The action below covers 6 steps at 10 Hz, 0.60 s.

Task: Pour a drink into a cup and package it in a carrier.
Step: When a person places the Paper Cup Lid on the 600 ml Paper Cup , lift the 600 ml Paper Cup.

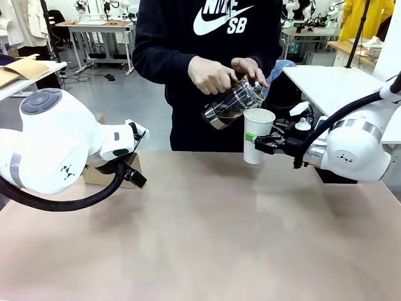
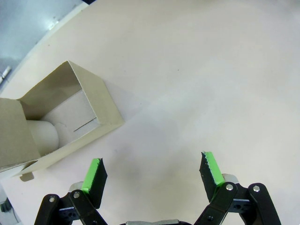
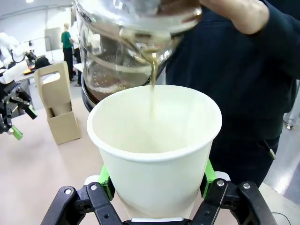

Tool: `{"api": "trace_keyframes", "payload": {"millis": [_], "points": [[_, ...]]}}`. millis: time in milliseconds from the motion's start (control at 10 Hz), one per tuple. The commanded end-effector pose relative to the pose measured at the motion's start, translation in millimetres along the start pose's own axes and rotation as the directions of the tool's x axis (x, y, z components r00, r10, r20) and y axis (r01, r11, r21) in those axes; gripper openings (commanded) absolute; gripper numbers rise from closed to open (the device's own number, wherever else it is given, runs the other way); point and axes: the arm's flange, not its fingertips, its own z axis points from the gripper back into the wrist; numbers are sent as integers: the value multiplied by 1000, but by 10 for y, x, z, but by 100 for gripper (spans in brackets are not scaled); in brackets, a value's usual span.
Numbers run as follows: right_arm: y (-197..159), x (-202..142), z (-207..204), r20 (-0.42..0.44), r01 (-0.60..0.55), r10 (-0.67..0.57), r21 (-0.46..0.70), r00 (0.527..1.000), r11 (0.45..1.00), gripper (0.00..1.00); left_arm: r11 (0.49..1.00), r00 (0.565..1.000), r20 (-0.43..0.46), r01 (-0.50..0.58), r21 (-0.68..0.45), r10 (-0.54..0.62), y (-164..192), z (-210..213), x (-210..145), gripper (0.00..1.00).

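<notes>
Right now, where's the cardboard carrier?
In the front view, the cardboard carrier stands at the table's left, partly behind the left arm, near the open left gripper.

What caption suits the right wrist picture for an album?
A person pours brown drink from a glass jug into the white cup held by the right gripper.

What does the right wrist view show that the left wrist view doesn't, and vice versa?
Right wrist view: the right gripper shut on a white paper cup; a person's hand tilts the jug, and a thin stream of drink runs into the cup.
Left wrist view: the inside of the carrier from above, with a pale rounded shape in it that I cannot identify.
Both: the carrier standing on the table, and the open left gripper, small and far off in the right wrist view.
</notes>
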Motion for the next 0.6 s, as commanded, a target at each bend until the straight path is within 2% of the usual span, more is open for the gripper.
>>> {"api": "trace_keyframes", "payload": {"millis": [0,500], "points": [[24,52,-26,-2,-2,2,-15,1000,1000,80,1000,1000,1,-1,-1,1,4,2,-2,100],[24,52,-26,-2,-2,2,-15,1000,1000,80,1000,1000,1,-1,-1,1,4,2,-2,100]]}}
